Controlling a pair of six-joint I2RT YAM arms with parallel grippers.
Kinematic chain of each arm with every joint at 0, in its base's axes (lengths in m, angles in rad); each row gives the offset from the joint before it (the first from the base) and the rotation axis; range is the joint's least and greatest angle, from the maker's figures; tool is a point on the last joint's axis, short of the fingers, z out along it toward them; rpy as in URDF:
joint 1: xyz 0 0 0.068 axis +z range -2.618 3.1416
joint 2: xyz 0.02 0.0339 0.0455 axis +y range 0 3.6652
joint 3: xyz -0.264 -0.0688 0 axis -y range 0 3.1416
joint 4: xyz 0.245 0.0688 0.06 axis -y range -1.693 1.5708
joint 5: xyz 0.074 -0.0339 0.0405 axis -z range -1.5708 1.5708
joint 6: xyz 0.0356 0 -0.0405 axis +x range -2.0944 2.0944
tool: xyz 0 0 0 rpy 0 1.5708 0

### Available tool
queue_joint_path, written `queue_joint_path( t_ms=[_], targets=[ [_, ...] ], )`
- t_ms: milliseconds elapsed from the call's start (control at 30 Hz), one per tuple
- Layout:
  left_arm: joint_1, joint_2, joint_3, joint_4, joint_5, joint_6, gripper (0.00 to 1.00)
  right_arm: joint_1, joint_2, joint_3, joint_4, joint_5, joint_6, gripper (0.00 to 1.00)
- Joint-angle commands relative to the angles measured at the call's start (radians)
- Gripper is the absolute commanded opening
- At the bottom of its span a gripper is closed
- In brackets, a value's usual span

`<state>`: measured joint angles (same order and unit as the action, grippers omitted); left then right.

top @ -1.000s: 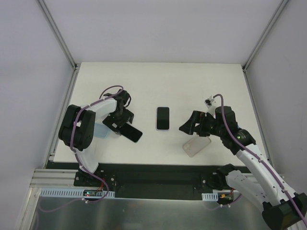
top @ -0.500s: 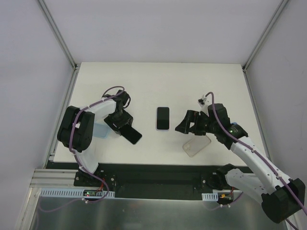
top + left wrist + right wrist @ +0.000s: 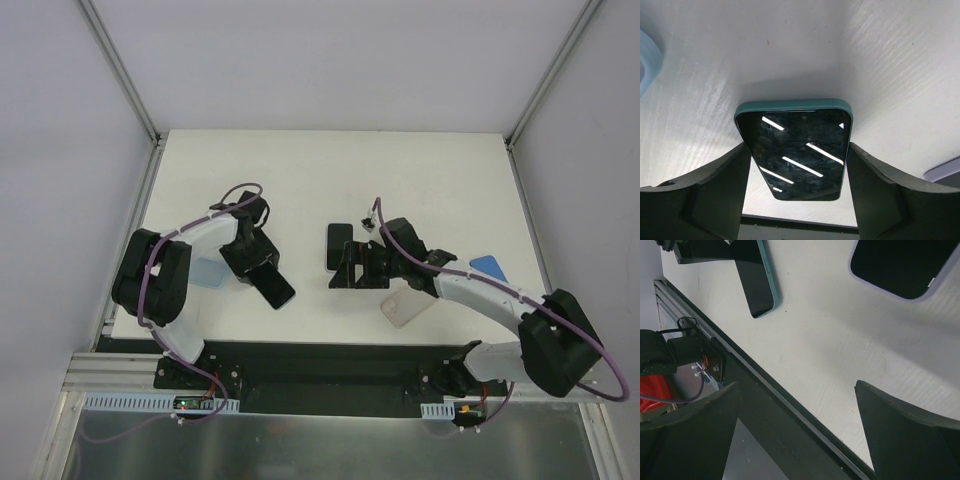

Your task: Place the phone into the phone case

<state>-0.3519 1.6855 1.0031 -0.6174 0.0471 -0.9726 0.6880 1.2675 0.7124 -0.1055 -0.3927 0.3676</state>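
Note:
A black-screened phone with a teal rim point(image 3: 272, 286) lies slanted at the left. My left gripper point(image 3: 256, 264) is shut on its sides; in the left wrist view the phone point(image 3: 797, 152) sits between both fingers point(image 3: 715, 195). A second black phone with a lavender rim point(image 3: 339, 244) lies at the table's middle. My right gripper point(image 3: 350, 272) is open and empty just near of it. In the right wrist view point(image 3: 796, 385) the lavender phone point(image 3: 905, 265) is at the top right and the teal one point(image 3: 759, 287) at the top left. A clear case point(image 3: 408, 308) lies at the front right.
A light blue case point(image 3: 208, 272) lies left of the left gripper, its edge showing in the left wrist view point(image 3: 647, 62). A small blue item point(image 3: 487, 267) lies at the right. The table's black front rail point(image 3: 765, 390) runs nearer than the right gripper.
My right arm has swung left from over the clear case to the near end of the lavender phone, uncovering the blue item. My left gripper has shifted slightly nearer with the teal phone.

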Motion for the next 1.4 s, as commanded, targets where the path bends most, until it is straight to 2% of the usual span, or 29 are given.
queue_joint_path(
  t_ms=[0, 400, 600, 733, 900, 1000, 1033, 1100, 1133, 1200, 1233, 1333, 1367],
  targets=[
    [-0.007, -0.053, -0.037, -0.019, 0.109, 0.055, 0.48, 0.022, 0.090, 0.033, 0.184, -0.070, 0.051, 0.98],
    [-0.009, -0.135, -0.064, 0.039, 0.191, 0.160, 0.46, 0.051, 0.348, 0.111, 0.357, -0.187, 0.074, 0.99],
    [-0.009, -0.156, -0.090, 0.091, 0.254, 0.179, 0.44, 0.054, 0.441, 0.174, 0.375, -0.235, 0.077, 0.99],
    [-0.009, -0.168, -0.098, 0.108, 0.269, 0.186, 0.43, 0.071, 0.489, 0.183, 0.421, -0.259, 0.080, 0.96],
    [-0.009, -0.176, -0.100, 0.130, 0.296, 0.192, 0.44, 0.107, 0.550, 0.202, 0.492, -0.301, 0.089, 0.86],
    [-0.009, -0.178, -0.103, 0.148, 0.327, 0.196, 0.44, 0.117, 0.602, 0.216, 0.542, -0.322, 0.123, 0.74],
    [-0.009, -0.181, -0.107, 0.157, 0.335, 0.198, 0.44, 0.119, 0.618, 0.216, 0.556, -0.325, 0.132, 0.66],
    [-0.009, -0.188, -0.113, 0.162, 0.338, 0.201, 0.44, 0.119, 0.627, 0.206, 0.585, -0.322, 0.145, 0.56],
    [-0.009, -0.190, -0.115, 0.165, 0.338, 0.209, 0.44, 0.119, 0.629, 0.202, 0.590, -0.321, 0.151, 0.45],
    [-0.009, -0.194, -0.116, 0.168, 0.359, 0.219, 0.47, 0.117, 0.615, 0.174, 0.624, -0.298, 0.165, 0.32],
    [-0.009, -0.196, -0.118, 0.173, 0.367, 0.242, 0.54, 0.117, 0.607, 0.162, 0.645, -0.291, 0.188, 0.23],
    [-0.009, -0.233, -0.130, 0.183, 0.379, 0.264, 0.67, 0.116, 0.592, 0.121, 0.740, -0.296, 0.229, 0.12],
    [-0.009, -0.248, -0.132, 0.186, 0.378, 0.267, 0.78, 0.114, 0.587, 0.114, 0.754, -0.301, 0.250, 0.10]
  ],
)
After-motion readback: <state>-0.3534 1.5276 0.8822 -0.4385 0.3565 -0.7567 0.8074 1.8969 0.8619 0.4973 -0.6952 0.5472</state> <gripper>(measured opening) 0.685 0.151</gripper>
